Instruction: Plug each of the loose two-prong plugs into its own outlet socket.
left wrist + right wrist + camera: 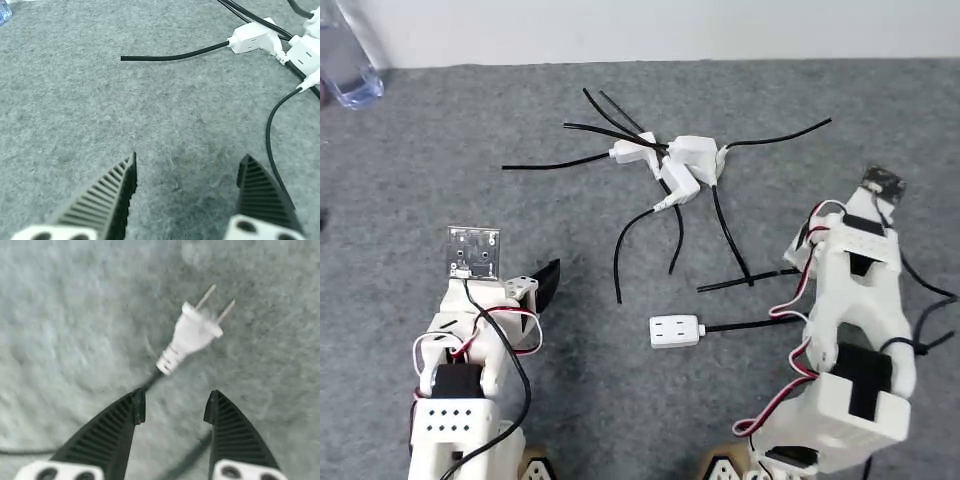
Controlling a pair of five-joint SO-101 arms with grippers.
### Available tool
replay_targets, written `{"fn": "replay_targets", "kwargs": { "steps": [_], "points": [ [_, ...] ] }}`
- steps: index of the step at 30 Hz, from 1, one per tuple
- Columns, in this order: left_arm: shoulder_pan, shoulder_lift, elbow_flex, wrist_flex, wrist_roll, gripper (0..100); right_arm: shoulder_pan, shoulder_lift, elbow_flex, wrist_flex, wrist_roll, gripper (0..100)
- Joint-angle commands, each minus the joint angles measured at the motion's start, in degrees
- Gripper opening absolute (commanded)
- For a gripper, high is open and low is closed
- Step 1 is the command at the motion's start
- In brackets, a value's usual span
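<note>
The right pincer (176,399) is released, its jaws spread, and a loose two-prong plug (192,335) lies flat on the grey counter (60,315) just ahead of its tips, in line with the gap between them and with the prongs pointing away from it. The step in hand looks like the pick-up of this plug. To do it well, the jaws should probably come down around the white body behind the flange, not on the prongs or the thin black cord (150,382), and square to it so the prongs stay free and straight for pushing in. The right wrist view gives the prongs' heading. The high view adds the target, a free outlet socket (675,331) lying off to the pincer's side, toward the other arm. The left pincer (189,165) is also released, over bare counter. Its wrist view catches the knot of white plugs and sockets (252,37), well ahead of it.
</note>
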Motion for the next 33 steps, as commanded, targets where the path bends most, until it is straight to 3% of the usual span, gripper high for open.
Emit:
{"fn": "replay_targets", "kwargs": {
  "steps": [1,7,20,27,33],
  "points": [
    [0.3,-0.6,-0.3,-1.1,-0.5,30,-0.6,-2.3,-0.3,-5.5,-1.9,19.3],
    [0.3,-0.6,-0.3,-1.1,-0.5,30,0.5,-2.3,0.7,-6.4,-1.7,19.3],
    [0.4,-0.6,-0.1,-1.1,-0.5,30,5.3,-2.2,5.4,-16.0,6.8,19.3],
    [0.9,-0.6,0.0,-1.1,-0.5,30,5.4,0.9,4.8,-19.1,6.8,19.0],
    [2.0,-0.6,0.4,-1.1,-0.5,30,5.4,3.1,1.2,-14.9,6.8,10.1]
  ]
}}
